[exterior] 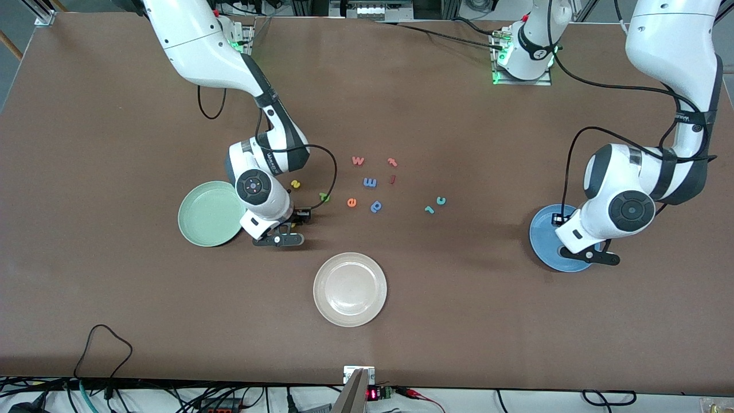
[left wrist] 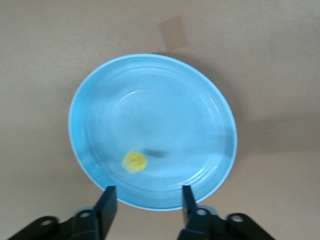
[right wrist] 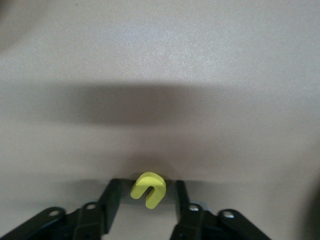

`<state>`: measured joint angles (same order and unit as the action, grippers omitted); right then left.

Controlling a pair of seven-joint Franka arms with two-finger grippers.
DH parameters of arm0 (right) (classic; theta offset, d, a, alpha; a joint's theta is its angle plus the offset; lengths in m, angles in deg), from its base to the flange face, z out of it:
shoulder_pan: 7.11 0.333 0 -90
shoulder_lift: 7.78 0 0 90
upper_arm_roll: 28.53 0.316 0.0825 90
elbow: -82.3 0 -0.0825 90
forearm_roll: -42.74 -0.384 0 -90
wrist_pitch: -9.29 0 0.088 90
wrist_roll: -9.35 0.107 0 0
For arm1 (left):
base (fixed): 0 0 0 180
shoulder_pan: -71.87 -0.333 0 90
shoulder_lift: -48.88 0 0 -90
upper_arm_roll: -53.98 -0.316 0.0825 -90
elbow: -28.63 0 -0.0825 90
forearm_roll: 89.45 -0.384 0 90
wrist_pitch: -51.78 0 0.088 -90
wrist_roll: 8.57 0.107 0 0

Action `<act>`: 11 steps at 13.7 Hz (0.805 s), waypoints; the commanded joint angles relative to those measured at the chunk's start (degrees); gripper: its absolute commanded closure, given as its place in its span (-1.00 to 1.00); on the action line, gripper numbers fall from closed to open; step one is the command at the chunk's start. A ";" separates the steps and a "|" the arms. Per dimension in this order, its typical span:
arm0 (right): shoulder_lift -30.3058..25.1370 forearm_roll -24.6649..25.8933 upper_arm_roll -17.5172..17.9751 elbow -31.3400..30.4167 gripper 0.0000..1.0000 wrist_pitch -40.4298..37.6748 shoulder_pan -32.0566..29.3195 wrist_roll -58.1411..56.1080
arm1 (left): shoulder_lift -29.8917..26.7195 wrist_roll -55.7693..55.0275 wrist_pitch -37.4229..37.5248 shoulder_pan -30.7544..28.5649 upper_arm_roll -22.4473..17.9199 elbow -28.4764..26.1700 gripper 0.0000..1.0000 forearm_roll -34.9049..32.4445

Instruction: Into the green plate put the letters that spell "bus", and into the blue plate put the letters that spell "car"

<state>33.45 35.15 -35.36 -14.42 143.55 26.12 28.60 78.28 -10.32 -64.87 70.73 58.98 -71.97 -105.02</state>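
Front view: table (exterior: 114, 143) with three plates on it. The green plate (exterior: 209, 213) sits toward my right arm's end, the blue plate (left wrist: 165, 100) toward my left arm's end, and the beige plate (exterior: 350, 289) lies between them, nearer the front camera. My left gripper (left wrist: 145, 192) hangs over the blue plate's rim, jaws apart, nothing in them. The yellow a (left wrist: 134, 162) lies inside the blue plate. My right gripper (right wrist: 147, 183) is down at the table just beside the green plate, jaws apart either side of the yellow u (right wrist: 148, 189), a gap showing on each side. The yellow s (exterior: 295, 184) and green b (exterior: 324, 197) lie near that gripper, on the table. The teal c (exterior: 441, 200) and teal r (exterior: 429, 210) lie close together, between the loose letter cluster and the blue plate.
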 commanded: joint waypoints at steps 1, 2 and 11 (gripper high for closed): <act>1.13 0.03 -0.21 0.91 0.51 0.12 -0.01 -0.01 | -1.09 -0.35 2.90 0.97 4.81 0.22 -1.00 0.02; 1.13 0.03 -0.21 0.91 0.66 0.12 -0.01 0.08 | -1.62 -3.75 3.79 0.80 8.06 0.31 -1.00 0.63; -5.26 0.37 -1.26 -2.59 1.00 -4.86 -1.93 -2.89 | 0.49 -26.28 -10.15 3.34 23.74 -9.95 -1.00 2.92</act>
<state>32.93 35.22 -36.07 -14.39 142.47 25.98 28.31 79.28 -36.26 -70.17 74.18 81.83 -77.69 -101.75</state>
